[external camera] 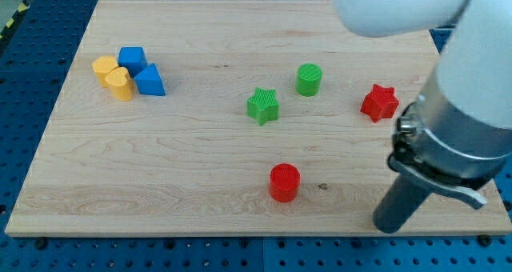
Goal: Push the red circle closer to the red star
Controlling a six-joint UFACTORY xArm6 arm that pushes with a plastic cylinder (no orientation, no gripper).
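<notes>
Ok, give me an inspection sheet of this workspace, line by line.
Surface: wooden board, flat, on a blue perforated base.
Job's things: red circle near the view's bottom centre; red star up and to the view's right of it, well apart.
Clutter: green star and green cylinder mid-board; two yellow blocks touching a blue cube and a blue triangle at the view's top left.
Grippers: none; my tip sits to the view's right of the red circle, not touching it.
Cables: nothing seen.
Surroundings: yellow-black striped tape at the view's top left.
</notes>
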